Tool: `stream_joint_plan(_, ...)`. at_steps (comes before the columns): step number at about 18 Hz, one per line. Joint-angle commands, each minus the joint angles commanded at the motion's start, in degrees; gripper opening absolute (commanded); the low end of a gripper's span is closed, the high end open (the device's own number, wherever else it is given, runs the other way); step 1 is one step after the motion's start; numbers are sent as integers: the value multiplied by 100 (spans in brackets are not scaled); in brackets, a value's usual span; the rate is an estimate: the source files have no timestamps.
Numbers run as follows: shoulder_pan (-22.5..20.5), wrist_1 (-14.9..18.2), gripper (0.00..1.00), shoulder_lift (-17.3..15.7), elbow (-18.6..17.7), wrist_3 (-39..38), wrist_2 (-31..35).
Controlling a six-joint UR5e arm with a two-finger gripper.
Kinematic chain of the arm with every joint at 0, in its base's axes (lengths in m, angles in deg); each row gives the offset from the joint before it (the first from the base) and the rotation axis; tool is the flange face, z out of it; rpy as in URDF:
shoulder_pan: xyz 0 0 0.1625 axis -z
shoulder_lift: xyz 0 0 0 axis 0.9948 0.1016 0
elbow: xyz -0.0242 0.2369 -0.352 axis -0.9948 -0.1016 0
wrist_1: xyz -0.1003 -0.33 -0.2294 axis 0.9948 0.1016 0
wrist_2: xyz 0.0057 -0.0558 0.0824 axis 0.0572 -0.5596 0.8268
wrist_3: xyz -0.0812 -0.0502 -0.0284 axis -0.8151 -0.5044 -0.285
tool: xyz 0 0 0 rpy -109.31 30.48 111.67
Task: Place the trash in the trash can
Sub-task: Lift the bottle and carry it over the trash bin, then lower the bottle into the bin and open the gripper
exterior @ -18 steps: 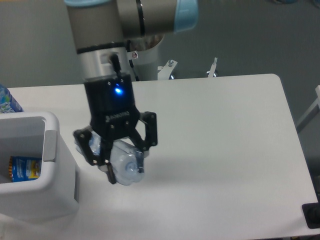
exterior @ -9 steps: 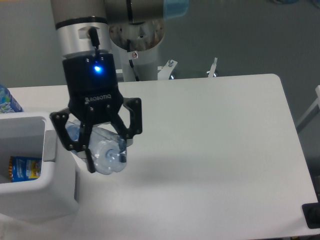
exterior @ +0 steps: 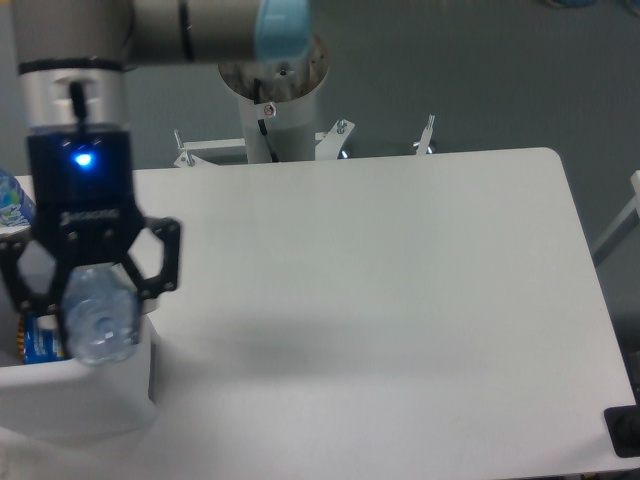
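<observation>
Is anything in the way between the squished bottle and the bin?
Nothing visible. The gripper holds the crushed bottle at the right rim of the trash can, still moving left toward the opening. The blue wrapper already lies inside.

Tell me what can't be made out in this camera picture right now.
- Trash can: opening mostly hidden by the gripper and crushed bottle; left part cut off by the frame edge.
- Blue wrapper: only a sliver shows; print unreadable.
- Labelled bottle: cut off at the left edge.
- Bottle cap: not visible.
</observation>
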Motion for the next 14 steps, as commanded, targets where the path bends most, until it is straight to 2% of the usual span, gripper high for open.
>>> stream_joint_plan(7,229,0,60,176,-18,0,18)
stream_joint_plan(8,229,9,65,185,-35,0,18)
stream_joint_plan(9,229,0,76,185,-87,9,18)
stream_joint_plan(10,229,0,92,185,-131,52,18)
stream_joint_plan(11,238,9,100,185,-158,201,18)
stream_joint_plan(14,273,26,100,141,-272,579,26)
